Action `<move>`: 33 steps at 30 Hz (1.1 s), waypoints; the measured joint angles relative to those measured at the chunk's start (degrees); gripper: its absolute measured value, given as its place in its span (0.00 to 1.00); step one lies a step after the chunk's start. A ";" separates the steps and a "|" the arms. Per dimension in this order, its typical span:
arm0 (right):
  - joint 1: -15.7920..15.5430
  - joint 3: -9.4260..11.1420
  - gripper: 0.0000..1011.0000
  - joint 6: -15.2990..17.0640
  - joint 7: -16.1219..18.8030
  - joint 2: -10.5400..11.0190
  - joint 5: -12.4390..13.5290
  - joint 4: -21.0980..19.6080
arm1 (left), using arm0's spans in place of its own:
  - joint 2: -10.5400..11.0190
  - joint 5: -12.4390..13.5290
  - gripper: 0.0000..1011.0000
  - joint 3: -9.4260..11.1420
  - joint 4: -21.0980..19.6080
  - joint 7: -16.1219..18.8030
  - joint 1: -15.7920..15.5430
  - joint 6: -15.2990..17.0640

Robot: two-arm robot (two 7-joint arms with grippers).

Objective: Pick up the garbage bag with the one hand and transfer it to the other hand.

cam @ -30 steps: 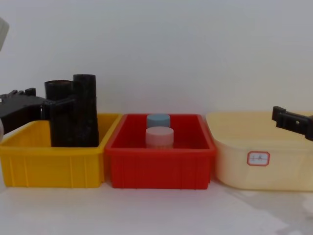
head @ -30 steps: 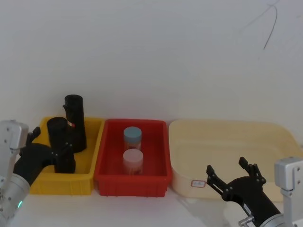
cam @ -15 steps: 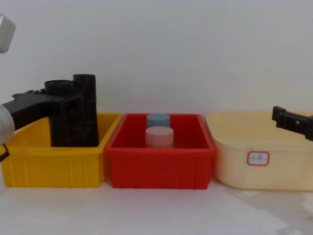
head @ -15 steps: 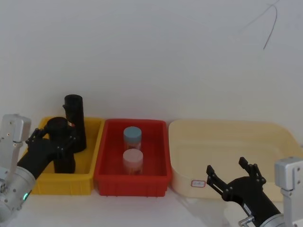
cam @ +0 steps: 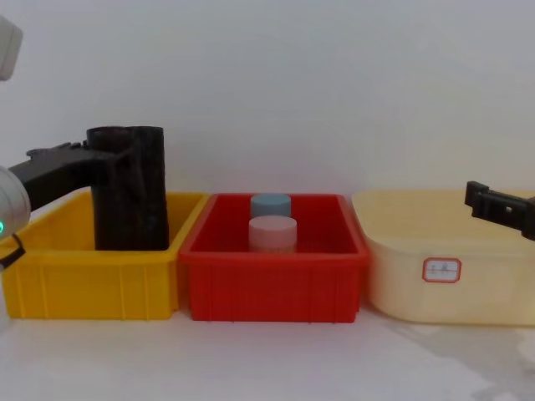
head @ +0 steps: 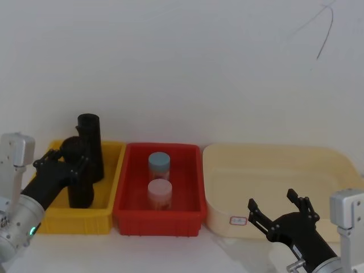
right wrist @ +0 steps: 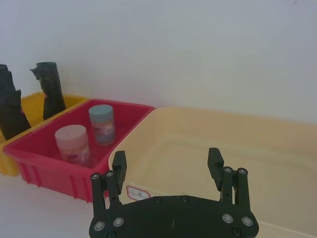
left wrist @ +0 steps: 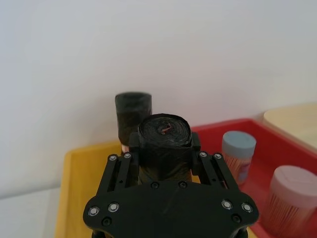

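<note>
a plain white wall (head: 182,68) closes the back, and a white tabletop (cam: 267,359) carries three containers in a row along its far edge. the cream tub (head: 273,170) sits at the right end, the yellow bin (head: 74,222) at the left end, and the red bin (head: 159,219) between them, touching or nearly touching both.

the bag (left wrist: 164,131), a thick black roll, stands upright near the middle of the yellow bin. its lower end is hidden behind the bin's front wall in the chest view, so whether it rests on the floor of the bin cannot be told. the left gripper (left wrist: 163,148) reaches in from the bin's left edge and has the roll between its jaws, just below the top. one of its fingers (left wrist: 195,145) presses on each side, pinching the crinkled plastic. a green light glows on that arm.

a slim roll (head: 90,142), taller, stands just behind the bag toward the bin's far edge.

the right gripper (right wrist: 166,158) hangs at the near edge of the cream tub, jaws spread wide, gripping nothing and touching nothing.

in the red bin a blue-lidded jar (head: 159,162) stands toward the far edge, with a pink-lidded jar (head: 160,190) just in front of it.
</note>
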 joint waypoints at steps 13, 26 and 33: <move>0.00 0.00 0.99 0.00 0.00 0.00 0.00 0.00 | -0.09 1.95 0.53 0.81 -4.16 -2.39 -1.12 -2.88; -0.04 0.00 0.99 -0.04 0.07 0.02 -0.04 -0.03 | -0.99 1.94 0.53 2.92 -7.72 -7.59 -3.39 -4.89; -0.29 -0.28 0.99 -0.95 1.41 0.47 -0.23 -0.57 | -1.92 0.37 0.53 4.49 -8.46 -11.27 -4.97 -5.12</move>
